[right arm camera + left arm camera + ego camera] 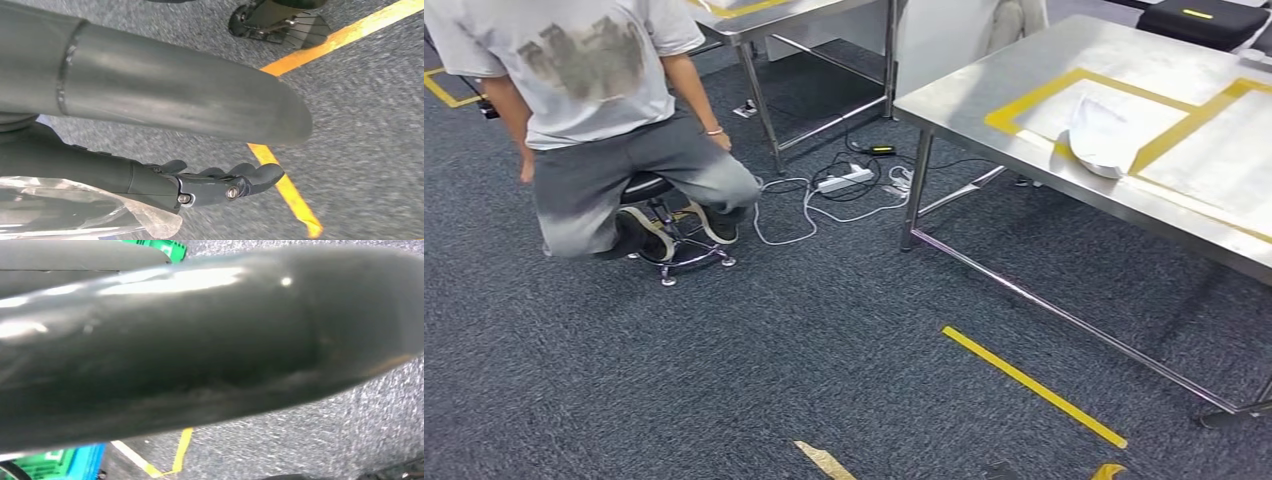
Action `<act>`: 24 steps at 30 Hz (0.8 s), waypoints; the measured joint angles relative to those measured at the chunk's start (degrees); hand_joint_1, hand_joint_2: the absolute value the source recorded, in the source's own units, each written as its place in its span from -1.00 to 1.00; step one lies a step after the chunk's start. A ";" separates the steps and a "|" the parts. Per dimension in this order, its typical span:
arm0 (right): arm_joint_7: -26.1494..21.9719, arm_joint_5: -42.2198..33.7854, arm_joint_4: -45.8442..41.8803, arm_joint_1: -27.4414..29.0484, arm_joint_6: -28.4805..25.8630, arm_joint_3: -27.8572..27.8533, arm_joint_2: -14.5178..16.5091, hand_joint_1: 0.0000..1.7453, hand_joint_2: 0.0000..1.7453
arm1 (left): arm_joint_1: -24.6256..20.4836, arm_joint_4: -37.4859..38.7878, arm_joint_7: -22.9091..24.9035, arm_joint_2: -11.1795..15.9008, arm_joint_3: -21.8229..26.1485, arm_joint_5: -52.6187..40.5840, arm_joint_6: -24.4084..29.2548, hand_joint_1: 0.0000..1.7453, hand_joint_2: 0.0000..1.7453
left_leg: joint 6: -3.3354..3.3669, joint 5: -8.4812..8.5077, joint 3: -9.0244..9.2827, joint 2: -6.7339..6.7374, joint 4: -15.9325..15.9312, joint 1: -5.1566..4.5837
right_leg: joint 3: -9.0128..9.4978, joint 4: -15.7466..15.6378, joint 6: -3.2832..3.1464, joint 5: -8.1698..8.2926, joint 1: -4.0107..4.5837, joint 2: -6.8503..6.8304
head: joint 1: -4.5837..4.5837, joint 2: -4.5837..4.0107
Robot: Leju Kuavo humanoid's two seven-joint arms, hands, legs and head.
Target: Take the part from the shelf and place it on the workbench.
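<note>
Dark grey carpet (724, 380) crossed by yellow tape lines (1034, 388) filled most of the head view, with a person (604, 110) sitting on a wheeled stool (669, 245) at far left and a steel worktop (984, 95) reaching in from the far right. On that worktop, yellow tape marked out rectangles, and a pale, thin object (1099, 135) already lay in one of them. In the right wrist view the right robot hand (220, 182) hung above the carpet with its dark fingers (260, 175) lying close together and gently curled; clear, glossy plastic film covered the wrist and forearm behind that hand, and no part showed in the hand. The left wrist view gave mostly smooth dark body shell, so the left robot hand's state could not be told. Judging by this, the worktop lay ahead and to the right, nearer the right arm, so the placement should fall to that side once the robot closes in.
</note>
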 joint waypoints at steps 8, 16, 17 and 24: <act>-0.51 0.48 -0.02 -0.14 -0.06 -0.02 0.02 -1.00 -1.00 | -0.08 0.00 -0.75 0.32 0.08 0.05 0.70 -1.00 -1.00 | 2.74 0.80 0.84 -2.41 -3.22 -0.34 | -3.99 9.30 1.79 -5.89 -0.24 4.16 | 0.63 0.00; -0.47 0.48 0.02 0.16 -0.05 -0.02 0.01 -1.00 -1.00 | -0.12 0.00 -0.79 0.28 0.17 0.05 0.69 -1.00 -1.00 | 2.53 0.89 0.66 -8.51 -2.70 -0.63 | -2.52 2.81 0.92 0.29 -0.50 9.77 | 0.68 0.01; -0.46 0.48 0.03 0.15 -0.05 -0.02 0.01 -1.00 -1.00 | -0.13 0.00 -0.79 0.29 0.17 0.05 0.69 -1.00 -1.00 | 2.21 0.99 0.34 -9.19 -2.57 -0.55 | -1.87 1.54 0.81 0.38 -0.54 10.72 | 0.69 0.01; 0.90 0.84 0.04 0.23 -1.09 -0.11 0.02 -1.00 -1.00 | -0.16 0.02 -0.73 0.38 0.31 0.17 0.79 -1.00 -1.00 | -0.02 -5.01 -5.07 -4.28 8.27 -0.31 | -1.18 0.59 -0.74 0.45 -0.40 5.49 | 0.26 0.00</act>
